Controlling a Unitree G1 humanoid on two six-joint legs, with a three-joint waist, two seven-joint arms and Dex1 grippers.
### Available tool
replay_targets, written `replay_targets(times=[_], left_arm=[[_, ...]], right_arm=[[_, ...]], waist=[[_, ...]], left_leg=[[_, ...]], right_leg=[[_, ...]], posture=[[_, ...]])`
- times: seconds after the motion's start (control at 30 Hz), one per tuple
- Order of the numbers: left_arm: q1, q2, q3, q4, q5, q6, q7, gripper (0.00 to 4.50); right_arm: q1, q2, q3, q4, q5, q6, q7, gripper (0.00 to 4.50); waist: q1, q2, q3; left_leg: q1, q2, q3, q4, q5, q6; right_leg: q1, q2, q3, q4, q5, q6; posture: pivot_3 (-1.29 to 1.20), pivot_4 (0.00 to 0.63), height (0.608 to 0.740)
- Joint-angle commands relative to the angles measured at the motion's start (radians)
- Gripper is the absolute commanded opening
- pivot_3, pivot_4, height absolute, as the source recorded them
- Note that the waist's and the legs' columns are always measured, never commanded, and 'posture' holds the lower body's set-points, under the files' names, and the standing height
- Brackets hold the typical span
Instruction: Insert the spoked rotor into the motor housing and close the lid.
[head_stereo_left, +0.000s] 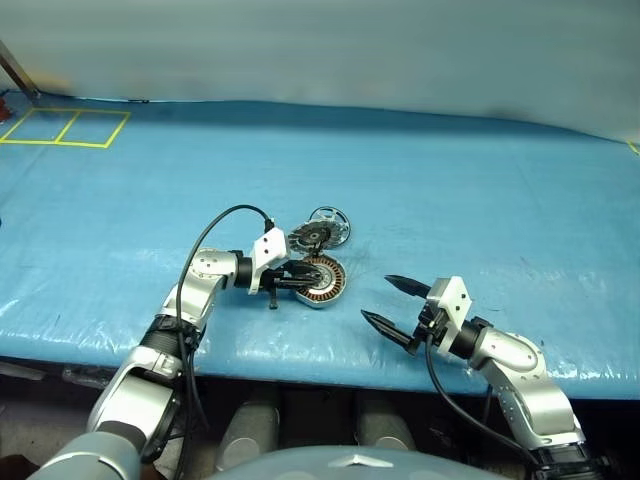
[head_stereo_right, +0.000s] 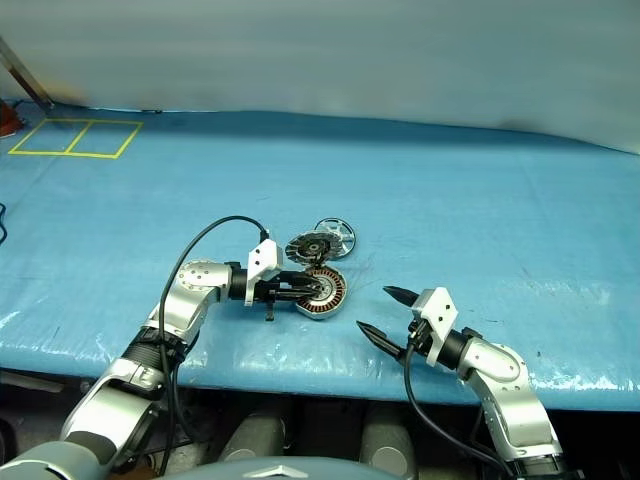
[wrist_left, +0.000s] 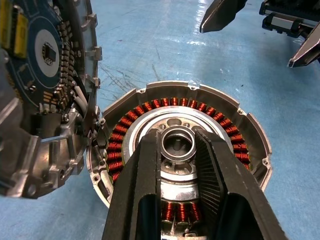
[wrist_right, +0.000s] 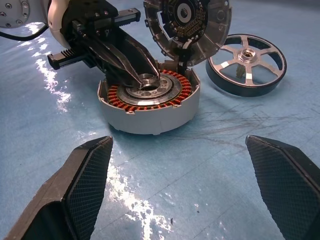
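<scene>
Lying on the blue desk (head_stereo_left: 480, 180): the round motor case (wrist_right: 150, 102) with its orange wire ring, lid (wrist_right: 192, 25) standing open at its far edge. Resting just beside the lid: the silver spoked wheel (wrist_right: 247, 62), flat on the desk. Pinching the case's middle ring: the left tool (wrist_left: 177, 145), fingers narrow. Hanging near the case, holding nothing: the right tool (head_stereo_left: 392, 302), fingers spread wide.

Legible text, labels, brands, numbers: none showing. The circuit board inside the lid (wrist_left: 45, 55) is carrying chips whose markings, if any, are appearing too small to make out. Yellow line markings (head_stereo_left: 65, 128) on the blue tabletop (head_stereo_left: 450, 180) are carrying no lettering.
</scene>
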Motion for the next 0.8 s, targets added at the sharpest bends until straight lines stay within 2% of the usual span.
replay_targets(times=[0.03,0.8], left_arm=[[-0.009,0.003,0.009,-0.006,-0.003,-0.013,0.005,0.64],[-0.026,-0.011,0.020,0.023,-0.011,-0.038,0.015,0.64]], right_arm=[[-0.012,0.002,-0.001,-0.011,0.003,-0.024,0.004,4.50],[-0.020,0.007,-0.001,-0.005,-0.014,-0.029,-0.003,4.50]], waist=[[0.000,0.000,0.000],[-0.001,0.000,0.000]], left_leg=[[0.000,0.000,0.000,0.000,0.000,0.000],[0.000,0.000,0.000,0.001,0.000,0.000]], right_leg=[[0.000,0.000,0.000,0.000,0.000,0.000],[0.000,0.000,0.000,0.000,0.000,0.000]], posture=[[0.00,0.150,0.740],[0.00,0.150,0.740]])
